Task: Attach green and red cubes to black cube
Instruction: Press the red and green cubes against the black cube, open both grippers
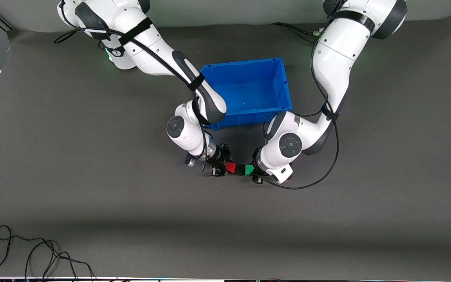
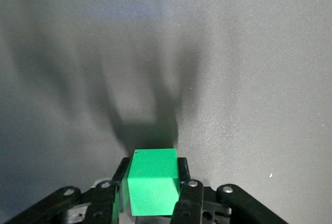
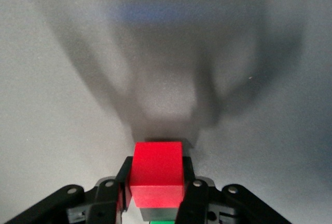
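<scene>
A blue plastic bin (image 1: pixel 249 92) sits open-topped on the dark grey table mat (image 1: pixel 92 156). A loose black cable (image 1: pixel 33 254) lies coiled on the mat, much nearer the front camera than the bin, toward the right arm's end.

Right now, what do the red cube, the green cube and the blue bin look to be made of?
Red cube: probably plastic or painted wood; flat, even colour, crisp edges, matte faces.
Green cube: seemingly the same; uniform colour, sharp edges, no shine.
Blue bin: likely moulded plastic; thin walls, rolled rim, slight sheen.
</scene>
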`<state>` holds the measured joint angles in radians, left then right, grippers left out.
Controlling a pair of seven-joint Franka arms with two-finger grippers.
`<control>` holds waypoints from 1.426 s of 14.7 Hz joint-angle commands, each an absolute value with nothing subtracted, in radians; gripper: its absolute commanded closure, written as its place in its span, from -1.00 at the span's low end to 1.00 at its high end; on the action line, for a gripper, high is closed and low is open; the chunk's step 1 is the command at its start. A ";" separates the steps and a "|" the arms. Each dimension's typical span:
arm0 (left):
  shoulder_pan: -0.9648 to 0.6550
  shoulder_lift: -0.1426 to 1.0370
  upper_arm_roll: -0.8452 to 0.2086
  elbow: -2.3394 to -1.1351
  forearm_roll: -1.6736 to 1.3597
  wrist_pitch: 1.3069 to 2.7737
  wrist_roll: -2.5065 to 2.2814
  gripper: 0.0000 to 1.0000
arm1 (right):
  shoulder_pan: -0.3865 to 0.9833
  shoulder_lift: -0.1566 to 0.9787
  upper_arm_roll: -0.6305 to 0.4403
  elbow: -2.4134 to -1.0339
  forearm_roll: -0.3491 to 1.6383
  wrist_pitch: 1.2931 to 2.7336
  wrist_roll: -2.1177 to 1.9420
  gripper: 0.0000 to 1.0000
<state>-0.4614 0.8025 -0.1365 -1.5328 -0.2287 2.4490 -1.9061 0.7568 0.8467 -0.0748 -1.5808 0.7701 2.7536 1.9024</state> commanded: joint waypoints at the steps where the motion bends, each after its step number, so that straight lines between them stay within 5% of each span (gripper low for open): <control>1: -0.477 0.816 -0.126 -1.505 -0.221 2.451 -1.913 0.53 | 0.772 0.854 -0.086 -1.568 0.785 2.760 1.849 0.42; 5: -0.485 0.825 -0.124 -1.505 -0.221 2.453 -1.908 0.50 | 0.772 0.853 -0.086 -1.560 0.784 2.760 1.798 0.42; 6: -0.485 0.827 -0.126 -1.505 -0.213 2.453 -1.905 -0.08 | 0.772 0.853 -0.086 -1.559 0.782 2.760 1.795 0.42; 7: -0.485 0.825 -0.126 -1.503 -0.193 2.453 -1.910 -0.99 | 0.772 0.853 -0.086 -1.559 0.782 2.761 1.795 0.42; 9: -0.488 0.810 -0.124 -1.503 -0.173 2.433 -1.911 -1.00 | 0.772 0.851 -0.086 -1.555 0.781 2.763 1.795 0.40; 10: -0.486 0.807 -0.121 -1.503 -0.154 2.433 -1.911 -1.00 | 0.772 0.853 -0.086 -1.554 0.782 2.764 1.796 -0.17; 11: -0.479 0.799 -0.118 -1.499 -0.132 2.430 -1.911 -1.00 | 0.772 0.853 -0.086 -1.552 0.782 2.766 1.796 -0.99; 17: -0.301 0.652 -0.121 -1.511 -0.055 2.188 -1.636 -1.00 | 0.761 0.821 -0.095 -1.517 0.769 2.755 1.764 -1.00; 21: -0.192 0.566 -0.118 -1.531 -0.052 1.987 -1.190 -1.00 | 0.741 0.738 -0.178 -1.525 0.762 2.568 1.574 -1.00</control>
